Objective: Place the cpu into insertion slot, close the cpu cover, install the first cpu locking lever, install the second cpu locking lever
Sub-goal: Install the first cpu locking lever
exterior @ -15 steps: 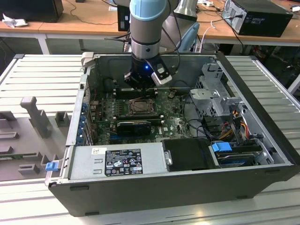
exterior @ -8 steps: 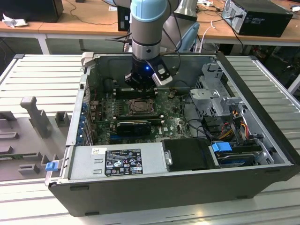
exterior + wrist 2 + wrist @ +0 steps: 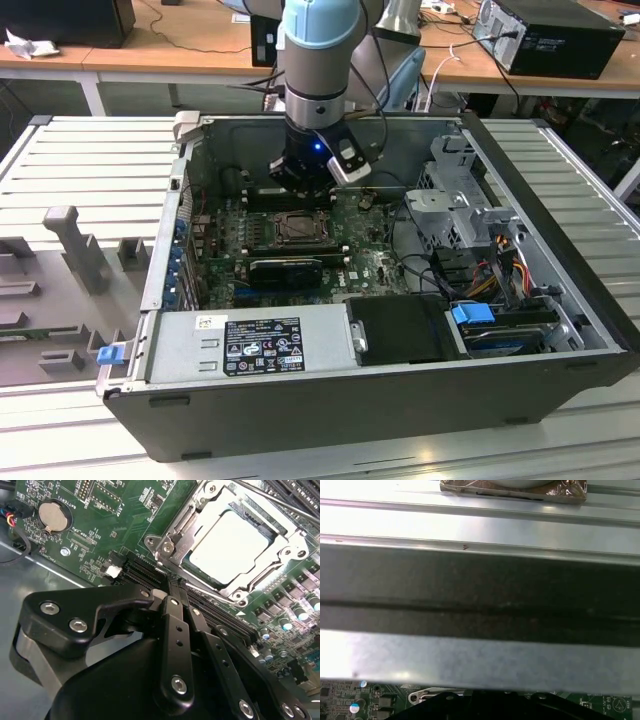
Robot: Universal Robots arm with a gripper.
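1. In the second wrist view the gripper [image 3: 176, 587] has its two black fingers [image 3: 176, 630] pressed side by side, so the jaws stand closed with no gap showing between them, and nothing is held.
2. Just beyond the tips of the jaws lies the insertion slot [image 3: 172, 540], its silver rim standing on the green motherboard [image 3: 115, 515].
3. The cpu [image 3: 227, 547], a pale square, sits flat inside that slot, ahead of the jaws and not touched by them.
4. The cpu cover [image 3: 280, 567], a silver frame with a large window, lies down around the cpu, which shows through the window.
5. Whether the locking levers are latched I cannot tell.
6. Long black card slots [image 3: 145, 575] run across the motherboard between the jaws and the socket, right under the fingertips.
7. To one side of the jaws, well apart from the socket, a round coin battery [image 3: 52, 516] sits on the motherboard.
8. In the exterior view the arm [image 3: 318, 60] reaches down into the open computer case [image 3: 400, 400], which rests on the ribbed metal tabletop [image 3: 90, 160]; the gripper [image 3: 300, 182] hangs just above the socket [image 3: 297, 229].
9. In the first wrist view a grey metal edge of the case [image 3: 480, 660] crosses the picture, with a strip of green board [image 3: 350, 700] beneath it.
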